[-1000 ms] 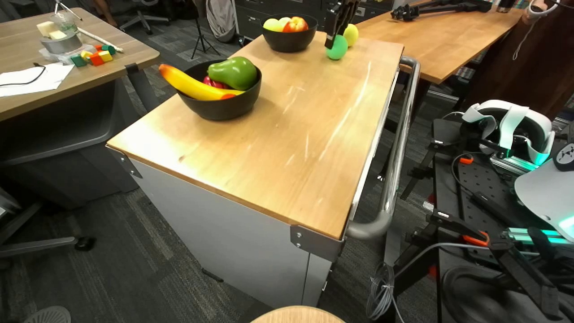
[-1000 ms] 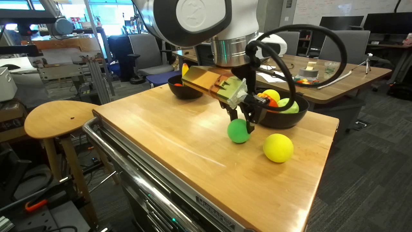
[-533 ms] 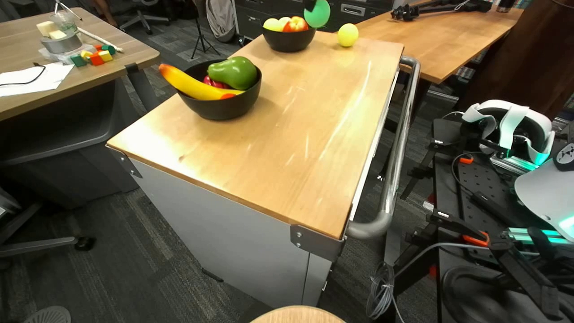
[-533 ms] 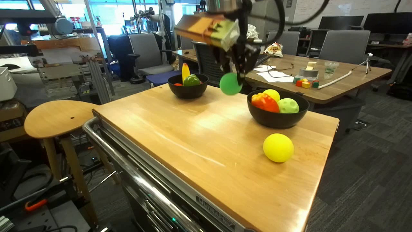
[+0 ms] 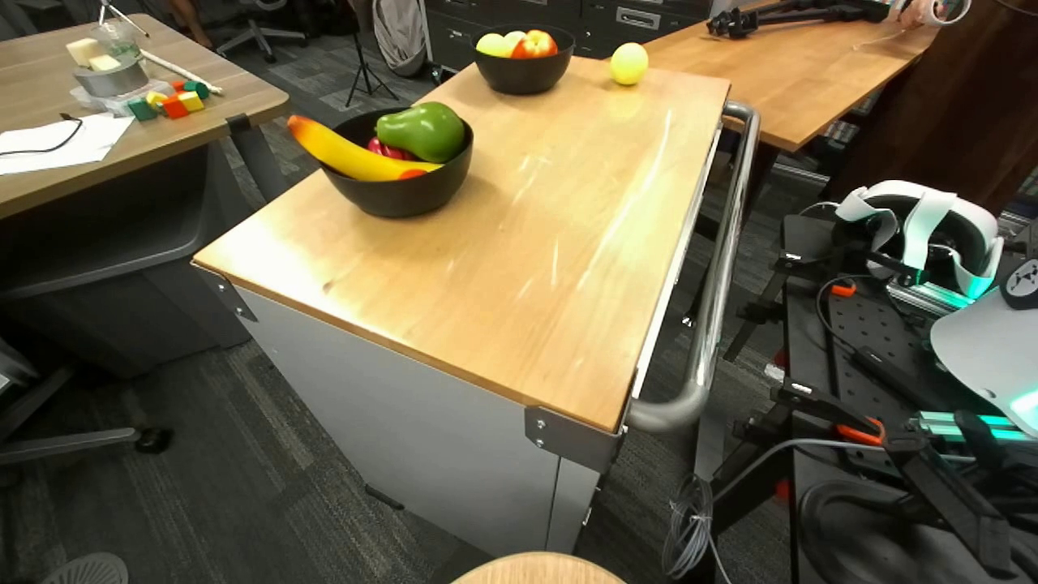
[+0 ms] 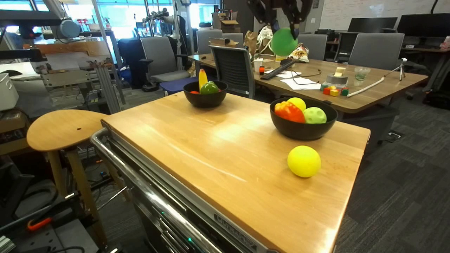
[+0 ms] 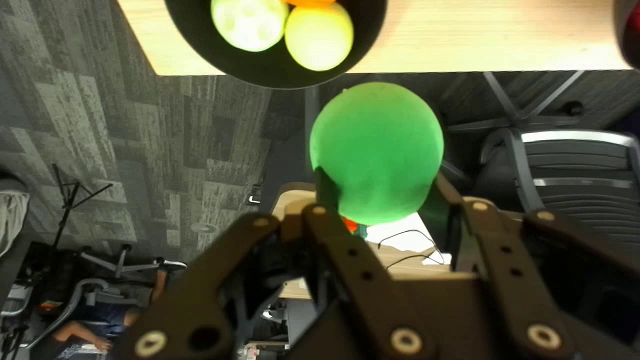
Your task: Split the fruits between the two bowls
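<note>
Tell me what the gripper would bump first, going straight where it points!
Past the green ball in the gripper, maybe the edge of the wooden tabletop beside a black bowl, or the carpet beyond. Hard to tell: the ball hides that line.

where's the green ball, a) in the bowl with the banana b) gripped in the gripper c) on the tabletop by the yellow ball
b: in the wrist view the gripper has the green ball pinched, and an exterior view shows it clear of the tabletop.

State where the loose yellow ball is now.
In an exterior view, the yellow ball sits right of centre on the wooden top, in front of the nearer bowl.
</note>
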Motion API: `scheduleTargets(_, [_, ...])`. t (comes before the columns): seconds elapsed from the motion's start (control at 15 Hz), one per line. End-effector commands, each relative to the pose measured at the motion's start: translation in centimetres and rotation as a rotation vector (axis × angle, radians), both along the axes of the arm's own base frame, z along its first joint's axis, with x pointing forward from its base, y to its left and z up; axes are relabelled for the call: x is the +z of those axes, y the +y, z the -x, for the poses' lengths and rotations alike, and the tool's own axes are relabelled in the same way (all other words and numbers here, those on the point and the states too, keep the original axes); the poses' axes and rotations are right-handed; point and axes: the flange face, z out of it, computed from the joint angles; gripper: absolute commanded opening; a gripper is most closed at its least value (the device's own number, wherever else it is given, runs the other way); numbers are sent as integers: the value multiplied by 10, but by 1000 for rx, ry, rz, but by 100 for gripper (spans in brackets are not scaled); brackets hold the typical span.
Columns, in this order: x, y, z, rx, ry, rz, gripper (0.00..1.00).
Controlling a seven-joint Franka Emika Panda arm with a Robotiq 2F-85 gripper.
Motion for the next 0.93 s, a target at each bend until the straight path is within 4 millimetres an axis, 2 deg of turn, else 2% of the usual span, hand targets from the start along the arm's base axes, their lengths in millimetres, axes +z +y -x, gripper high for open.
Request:
scheduleTargets(0.0, [-30, -35, -14, -16, -60, 66, 22])
scheduleTargets(0.33, [-70, -62, -16, -38, -105, 83, 22])
scheduleTargets(0.6, [-89, -65, -14, -41, -95, 57, 20])
scheduleTargets(0.67, [-93, -64, -14, -38, -91, 54, 29])
scheduleTargets(0.73, [-98, -62, -14, -36, -87, 50, 68])
scheduleTargets(0.87, [-104, -59, -14, -29, -79, 42, 75])
